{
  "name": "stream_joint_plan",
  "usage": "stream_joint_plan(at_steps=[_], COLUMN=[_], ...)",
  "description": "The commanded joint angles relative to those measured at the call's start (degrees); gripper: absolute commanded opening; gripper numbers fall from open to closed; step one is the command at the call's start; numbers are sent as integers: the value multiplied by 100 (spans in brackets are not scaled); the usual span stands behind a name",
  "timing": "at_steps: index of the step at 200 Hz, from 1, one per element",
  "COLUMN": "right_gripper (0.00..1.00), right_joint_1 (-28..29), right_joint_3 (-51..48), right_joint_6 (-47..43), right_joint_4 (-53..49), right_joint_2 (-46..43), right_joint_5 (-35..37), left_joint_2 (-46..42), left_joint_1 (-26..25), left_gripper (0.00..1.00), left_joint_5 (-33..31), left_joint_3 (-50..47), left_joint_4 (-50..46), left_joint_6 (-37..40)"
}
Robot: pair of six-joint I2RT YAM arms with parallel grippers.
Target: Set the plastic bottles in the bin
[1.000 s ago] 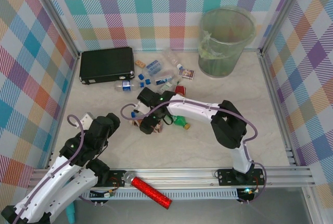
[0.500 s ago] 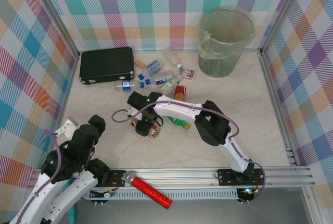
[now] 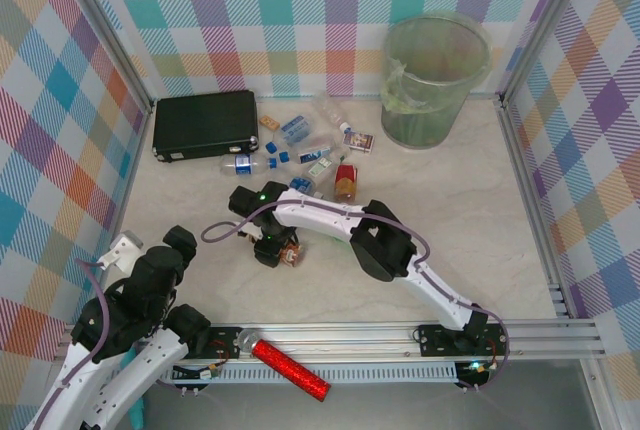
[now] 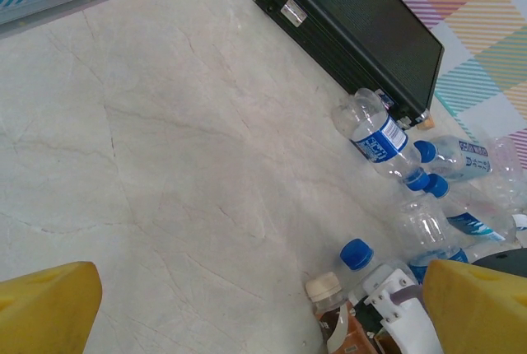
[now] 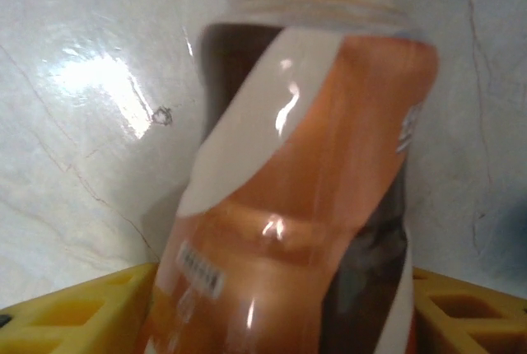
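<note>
A brown bottle [image 5: 313, 165] lies between the fingers of the right claw [image 5: 284, 321]; whether it is gripped is unclear. Clear bottles [image 4: 375, 136] lie just beyond. The left claw [image 4: 263, 313] gapes wide.

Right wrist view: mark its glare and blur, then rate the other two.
Right wrist view: the brown bottle is too close, soft, with streaks of glare on its label; a bright hotspot on the table. Left wrist view: the yellow fingers blur, the clear bottles are sharp. Top external view: even light, faint shadows.

White arms [image 3: 320, 214], black joints [image 3: 375, 240], purple cables [image 3: 212, 229], yellow gripper fingers [image 4: 49, 305].
</note>
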Motion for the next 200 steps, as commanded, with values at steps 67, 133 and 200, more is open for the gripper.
stream_joint_plan(at_steps=[67, 133, 200], right_gripper=[48, 48, 49], right_joint_1=[92, -40, -1055], right_joint_3=[-73, -1266, -2818], right_joint_6=[137, 534, 1159], right_joint_4=[77, 1349, 2973], right_joint_2=[-608, -2340, -4292], right_joint_5=[-226, -418, -221], left_joint_2=[-80, 23, 838], left_joint_1=[45, 45, 46], left_gripper=[100, 100, 100], left_joint_5=[-134, 198, 1330], left_joint_3=[356, 645, 1318], left_joint_4=[-306, 68, 940], left_joint_6=[272, 952, 2246])
